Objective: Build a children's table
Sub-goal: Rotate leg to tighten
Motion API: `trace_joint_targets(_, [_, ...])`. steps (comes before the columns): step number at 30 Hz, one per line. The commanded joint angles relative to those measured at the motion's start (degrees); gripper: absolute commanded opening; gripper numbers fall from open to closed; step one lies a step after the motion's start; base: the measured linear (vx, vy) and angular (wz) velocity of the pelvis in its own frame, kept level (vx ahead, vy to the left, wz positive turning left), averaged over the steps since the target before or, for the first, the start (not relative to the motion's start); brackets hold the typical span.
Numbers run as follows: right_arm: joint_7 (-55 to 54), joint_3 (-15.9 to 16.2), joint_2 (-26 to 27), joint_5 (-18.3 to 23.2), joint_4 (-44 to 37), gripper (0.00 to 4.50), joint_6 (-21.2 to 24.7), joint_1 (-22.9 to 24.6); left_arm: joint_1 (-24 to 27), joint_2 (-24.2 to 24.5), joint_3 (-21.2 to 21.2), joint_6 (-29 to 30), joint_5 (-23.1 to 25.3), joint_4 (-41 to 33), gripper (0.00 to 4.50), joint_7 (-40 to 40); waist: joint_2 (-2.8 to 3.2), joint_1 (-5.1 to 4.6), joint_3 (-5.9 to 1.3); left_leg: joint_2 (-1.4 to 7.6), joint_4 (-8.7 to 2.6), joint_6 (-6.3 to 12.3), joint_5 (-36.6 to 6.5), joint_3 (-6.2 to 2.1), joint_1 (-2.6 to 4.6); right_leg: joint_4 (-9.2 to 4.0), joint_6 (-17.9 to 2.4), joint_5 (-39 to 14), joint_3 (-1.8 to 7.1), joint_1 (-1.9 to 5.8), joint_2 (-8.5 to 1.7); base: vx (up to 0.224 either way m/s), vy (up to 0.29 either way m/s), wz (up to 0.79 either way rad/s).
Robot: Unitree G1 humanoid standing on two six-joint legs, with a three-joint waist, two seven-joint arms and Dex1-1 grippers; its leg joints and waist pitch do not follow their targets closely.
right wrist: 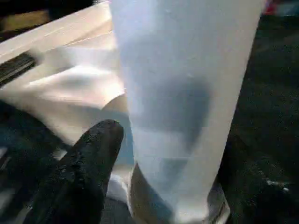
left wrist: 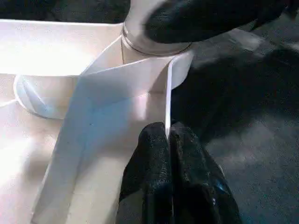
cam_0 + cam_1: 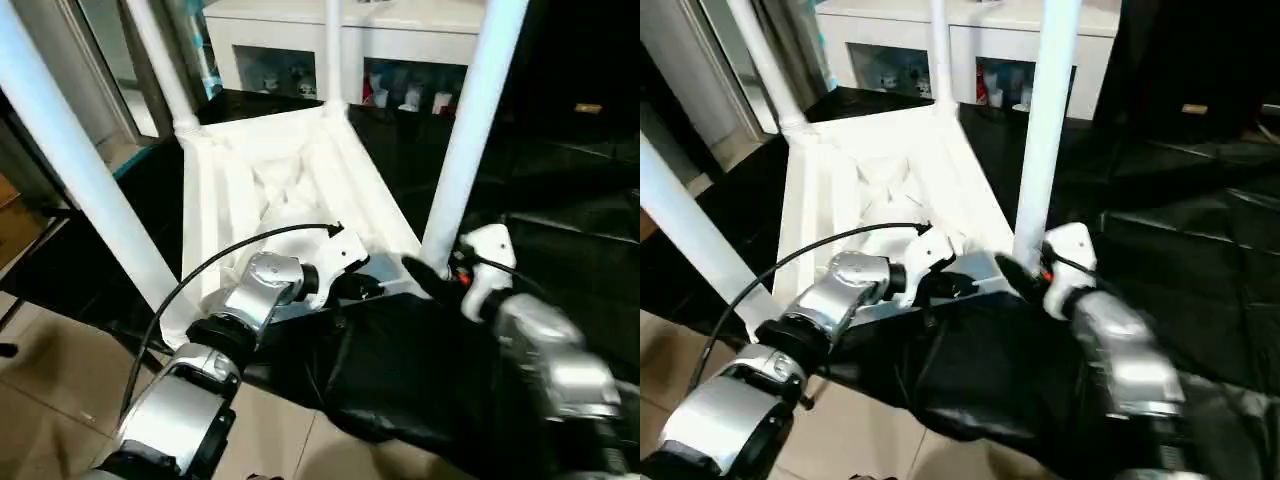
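Nearest to me, my two silver forearms are reaching forward over a tiled floor (image 3: 60, 390) toward a surface draped in black cloth (image 3: 400, 370).

The left gripper (image 2: 167, 140) is sitting at the near edge of the children's table (image 3: 290, 190), which is lying upside down on the cloth with its ribbed underside facing up. Its two black fingers (image 2: 154, 154) are pressed together, and in the left wrist view a thin white rib of the table is running between their tips; I am reading this as a pinch on that rib.

The right gripper (image 3: 425, 275) is standing at the base of the near right leg (image 3: 470, 130), where the tube is entering its corner socket. In the right wrist view one black finger (image 1: 88, 163) is lying just beside the leg; I cannot tell whether the fingers are closing on the tube or standing apart from it.

Farther out, four white legs are rising from the corners of the top: the near left leg (image 3: 80, 170), the far left leg (image 3: 160, 60), the far right leg (image 3: 333, 50) and the near right leg.

Behind the table, a white cabinet (image 3: 400, 40) with small objects on its shelves is standing against the back.
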Motion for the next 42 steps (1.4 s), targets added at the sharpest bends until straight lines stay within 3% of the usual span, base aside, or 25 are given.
trace_joint_targets(1, [8.57,7.76,1.2,2.27,-1.01,3.16,2.17,1.89,0.12,-1.19,-0.06,-2.08,-2.9,-1.94,0.0,-1.9,-1.59,0.06,-2.62,2.25,-4.13,4.87,-15.5,-1.51,0.79,-4.07,-11.5,-13.18,0.94,1.92,-1.23,0.0,0.0,0.0])
trace_joint_targets(2, [10.6,7.32,-0.82,2.89,-1.44,3.16,1.97,2.03,0.54,-0.32,-0.44,-2.36,-3.24,-2.68,0.0,-4.56,-1.48,0.31,-2.69,2.24,-3.9,5.65,-13.91,-1.28,0.8,-3.97,-12.0,-11.94,0.9,1.68,-1.27,0.0,0.0,0.0])
trace_joint_targets(7, [17.64,5.34,-6.8,4.76,-1.53,3.16,1.88,1.38,1.79,3.08,-1.9,-2.52,-4.25,-5.13,0.0,-14.27,-1.33,0.62,-3.3,2.24,-2.86,8.56,-7.49,-1.15,0.34,-2.35,-15.33,-1.52,0.57,2.11,-1.05,0.0,0.0,0.0])
trace_joint_targets(11, [21.36,5.4,-9.36,5.91,-2.53,3.16,2.55,1.21,2.11,5.03,-2.25,-2.6,-4.29,-5.77,0.0,-18.03,-1.13,1.27,-3.79,2.27,-2.1,11.38,-2.8,-1.03,0.59,-1.31,-17.52,6.7,0.47,2.1,-0.88,0.0,0.0,0.0])
trace_joint_targets(16, [24.2,5.93,-10.87,6.49,-2.79,2.81,2.74,1.4,2.61,6.41,-2.33,-2.24,-4.68,-6.69,0.0,-20.92,-1.09,1.8,-3.91,2.4,-1.73,12.79,-1.12,-1.07,0.46,-0.89,-18.12,8.13,0.38,1.94,-0.9,0.0,0.0,0.0])
trace_joint_targets(19, [25.88,6.4,-11.59,6.93,-2.45,2.63,2.85,1.43,3.08,7.21,-2.53,-1.86,-4.96,-7.46,0.0,-22.08,-1.13,1.81,-3.54,2.56,-2.17,10.8,-5.36,-1.02,0.57,-1.46,-17.55,1.32,0.43,1.93,-1.02,0.0,0.0,0.0])
trace_joint_targets(23, [25.51,6.81,-11.1,7.35,-2.72,2.54,3.55,2.05,3.58,7.07,-2.35,-1.57,-4.87,-7.92,0.0,-21.72,-1.23,1.74,-3.31,2.64,-2.59,8.23,-9.23,-1.05,0.64,-1.96,-16.68,-4.03,0.62,1.86,-1.1,0.0,0.0,0.0])
trace_joint_targets(28, [16.81,7.33,-6.96,4.11,-2.62,2.39,3.46,3.98,1.83,4.22,-0.3,-1.63,-3.52,-4.8,0.0,-10.98,-1.32,1.53,-3.3,2.49,-2.74,6.61,-10.51,-1.11,0.61,-2.18,-15.59,-5.7,0.71,1.74,-1.07,0.0,0.0,0.0])
trace_joint_targets(31, [3.97,6.04,-0.46,0.17,2.01,2.32,2.31,3.64,-0.26,0.86,1.51,-0.94,-3.44,-2.33,0.0,-2.63,-1.41,0.75,-2.86,2.22,-3.3,3.9,-14.45,-1.26,0.61,-3.08,-13.39,-13.63,0.68,1.57,-1.18,0.0,0.0,0.0])
trace_joint_targets(33, [-1.48,5.36,3.04,-0.57,3.96,2.25,2.54,3.17,-1.14,-1.02,1.99,-0.33,-3.46,-1.48,0.0,0.72,-1.44,-0.36,-2.57,1.96,-3.82,1.2,-18.7,-1.66,0.76,-3.82,-11.14,-21.4,0.57,1.53,-1.25,0.0,0.0,0.0])
trace_joint_targets(34, [-3.51,4.99,4.4,-0.63,4.4,2.15,2.83,2.96,-1.44,-1.68,2.11,-0.26,-3.33,-1.12,0.0,2.18,-1.55,-0.5,-2.5,1.93,-3.92,0.92,-19.28,-1.74,0.8,-4.05,-10.36,-23.02,0.58,1.48,-1.25,0.0,0.0,0.0])
trace_joint_targets(35, [-6.16,4.57,6.53,-0.55,4.95,2.12,3.33,2.5,-1.74,-2.78,2.28,-0.08,-3.48,-0.83,0.0,3.65,-1.19,-0.61,-2.58,1.99,-3.97,0.56,-20.12,-1.8,1.16,-4.27,-9.65,-23.86,0.69,1.25,-1.17,0.0,0.0,0.0])
trace_joint_targets(36, [-7.92,4.28,7.94,-0.52,5.3,2.11,3.7,2.19,-1.93,-3.5,2.39,0.01,-3.59,-0.64,0.0,4.6,-1.29,-0.78,-2.6,1.89,-3.99,0.53,-20.45,-1.63,1.52,-4.6,-9.51,-23.68,0.73,0.9,-1.04,0.0,0.0,0.0])
trace_joint_targets(39, [-11.15,3.99,10.42,-0.85,5.98,2.06,3.83,1.49,-2.19,-4.69,2.43,0.05,-3.44,-0.3,0.0,6.69,-1.2,-1.1,-2.58,1.86,-4.15,1.1,-19.96,-1.7,1.22,-4.77,-9.18,-22.94,0.71,1.1,-0.97,0.0,0.0,0.0])
trace_joint_targets(41, [-10.78,5.72,13.47,-0.66,5.76,2.06,3.8,0.96,-2.22,-6.37,2.7,-0.1,-3.75,-0.03,0.0,7.65,-1.04,-1.35,-2.59,1.79,-4.21,1.23,-20.4,-1.72,1.12,-4.75,-9.1,-22.94,0.66,1.06,-0.92,0.0,0.0,0.0])
trace_joint_targets(42, [-10.34,6.23,14.18,-0.47,5.63,2.41,3.72,0.86,-2.18,-6.79,2.78,-0.09,-3.91,-0.05,0.0,7.77,-1.06,-1.38,-2.6,1.8,-4.24,1.25,-20.49,-1.8,1.06,-4.72,-9.03,-23.05,0.62,1.12,-0.98,0.0,0.0,0.0])
